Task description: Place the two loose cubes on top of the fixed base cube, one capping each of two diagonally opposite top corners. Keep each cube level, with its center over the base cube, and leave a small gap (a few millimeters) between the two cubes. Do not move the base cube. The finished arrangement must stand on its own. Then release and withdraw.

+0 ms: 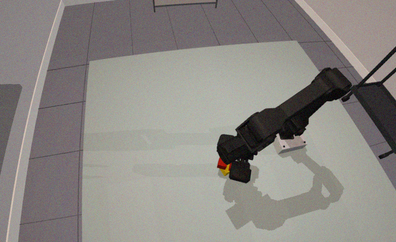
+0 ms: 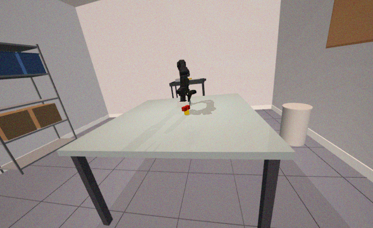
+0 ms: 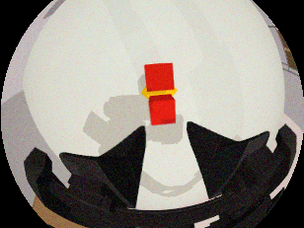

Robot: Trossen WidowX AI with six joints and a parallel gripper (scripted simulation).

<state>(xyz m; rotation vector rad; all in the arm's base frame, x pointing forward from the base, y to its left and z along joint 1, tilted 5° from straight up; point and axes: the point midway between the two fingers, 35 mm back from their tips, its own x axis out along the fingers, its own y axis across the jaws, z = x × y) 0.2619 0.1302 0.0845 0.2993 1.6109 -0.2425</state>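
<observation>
Nothing in our grasp, fingers about half open!
Our gripper (image 1: 240, 168) (image 2: 190, 100) (image 3: 165, 128) hangs just off the far-right red cube (image 1: 230, 166) (image 2: 188, 106) (image 3: 162, 112); beyond, the near-left red cube (image 1: 221, 164) (image 2: 184, 108) (image 3: 159, 77) shares the yellow base cube (image 1: 224, 172) (image 2: 186, 112) (image 3: 160, 93) on the table (image 2: 176, 141). They look light, stiff and easily nudged; we'd pinch opposite side faces, gently, only if correcting. Whether a proper gap separates them, we can't tell.

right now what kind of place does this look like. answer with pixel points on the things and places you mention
Probably a small lab or workroom: a robot arm (image 1: 295, 103) (image 2: 184, 82) on a big table (image 1: 151, 99) (image 2: 179, 138), a storage rack (image 2: 53, 86) with bins, and a tiled floor (image 1: 151, 25) (image 2: 165, 192).
</observation>
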